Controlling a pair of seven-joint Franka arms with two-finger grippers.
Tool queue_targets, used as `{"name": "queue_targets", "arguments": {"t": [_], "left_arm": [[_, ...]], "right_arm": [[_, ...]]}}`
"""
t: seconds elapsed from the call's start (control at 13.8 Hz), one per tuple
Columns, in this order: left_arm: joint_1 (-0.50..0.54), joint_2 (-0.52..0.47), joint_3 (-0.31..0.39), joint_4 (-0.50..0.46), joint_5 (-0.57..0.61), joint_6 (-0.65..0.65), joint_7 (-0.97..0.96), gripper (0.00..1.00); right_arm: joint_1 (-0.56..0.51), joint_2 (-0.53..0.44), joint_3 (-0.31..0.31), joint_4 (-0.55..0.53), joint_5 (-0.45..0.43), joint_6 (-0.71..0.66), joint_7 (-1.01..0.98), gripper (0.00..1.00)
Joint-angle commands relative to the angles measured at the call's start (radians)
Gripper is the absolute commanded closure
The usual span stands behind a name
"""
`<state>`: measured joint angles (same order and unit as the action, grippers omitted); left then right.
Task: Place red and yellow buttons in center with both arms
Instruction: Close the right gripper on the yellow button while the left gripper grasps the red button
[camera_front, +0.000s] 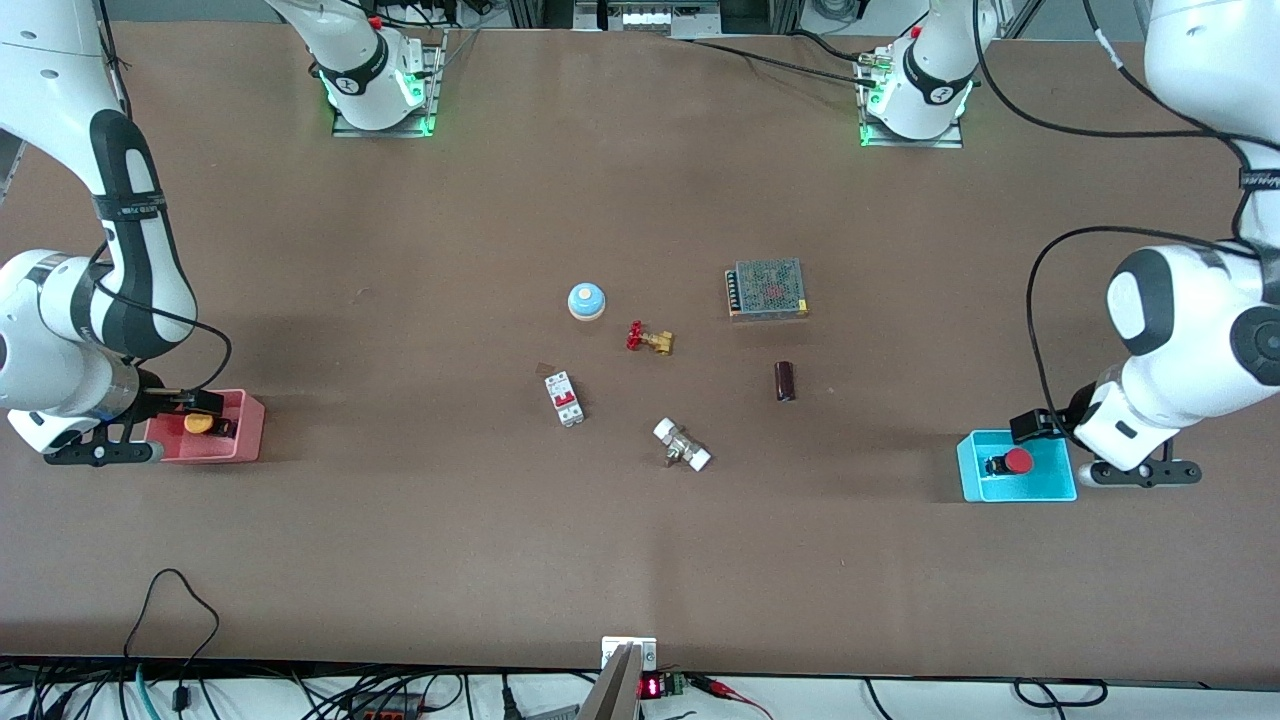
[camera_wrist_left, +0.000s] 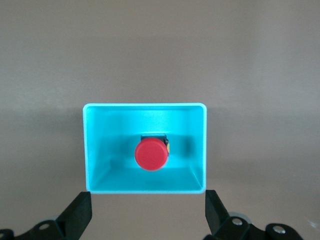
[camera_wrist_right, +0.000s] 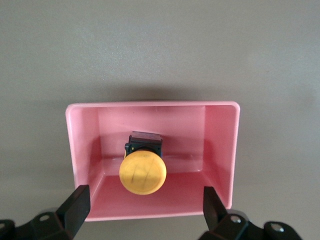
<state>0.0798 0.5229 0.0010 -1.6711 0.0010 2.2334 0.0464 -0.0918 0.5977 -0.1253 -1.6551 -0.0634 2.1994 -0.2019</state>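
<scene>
The red button (camera_front: 1017, 461) sits in the cyan bin (camera_front: 970, 470) at the left arm's end of the table; in the left wrist view the red button (camera_wrist_left: 151, 153) lies cap up on the floor of the cyan bin (camera_wrist_left: 94, 145). My left gripper (camera_front: 1065, 450) (camera_wrist_left: 147, 215) is open and empty above that bin's outer edge. The yellow button (camera_front: 198, 423) (camera_wrist_right: 142, 172) sits in the pink bin (camera_front: 250, 440) (camera_wrist_right: 80, 145) at the right arm's end. My right gripper (camera_front: 165, 425) (camera_wrist_right: 145, 212) is open and empty above that bin's outer edge. The brown tabletop centre (camera_front: 640, 520) holds several small objects.
Around the middle stand a light-blue dome (camera_front: 586, 300), a brass valve with a red handwheel (camera_front: 650, 339), a white breaker (camera_front: 565, 398), a white-ended fitting (camera_front: 682, 445), a dark cylinder (camera_front: 785, 381) and a metal mesh box (camera_front: 767, 288).
</scene>
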Motion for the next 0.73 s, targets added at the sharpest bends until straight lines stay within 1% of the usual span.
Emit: {"name": "queue_targets", "arguments": {"t": [0.0, 0.15, 0.29, 0.44, 0.51, 0.65], "left_arm": [[0.014, 0.064, -0.006, 0.019, 0.004, 0.066, 0.033, 0.0], [0.014, 0.1, -0.006, 0.017, 0.004, 0.109, 0.036, 0.0], [0.015, 0.114, -0.006, 0.014, 0.004, 0.112, 0.036, 0.0], [0.014, 0.121, -0.006, 0.014, 0.004, 0.112, 0.036, 0.01], [0.015, 0.121, -0.006, 0.011, 0.004, 0.111, 0.036, 0.07], [0.015, 0.121, -0.006, 0.013, 0.004, 0.109, 0.035, 0.23]], "right_arm": [[-0.006, 0.034, 0.007, 0.044, -0.01, -0.003, -0.019, 0.0], [-0.006, 0.056, 0.007, 0.05, -0.012, 0.0, -0.019, 0.0], [-0.008, 0.085, 0.007, 0.089, -0.009, -0.001, -0.036, 0.0], [-0.009, 0.096, 0.007, 0.095, -0.004, 0.0, -0.036, 0.0], [-0.011, 0.102, 0.007, 0.098, -0.004, 0.005, -0.037, 0.0], [-0.019, 0.111, 0.009, 0.1, -0.001, 0.019, -0.037, 0.0]]}}
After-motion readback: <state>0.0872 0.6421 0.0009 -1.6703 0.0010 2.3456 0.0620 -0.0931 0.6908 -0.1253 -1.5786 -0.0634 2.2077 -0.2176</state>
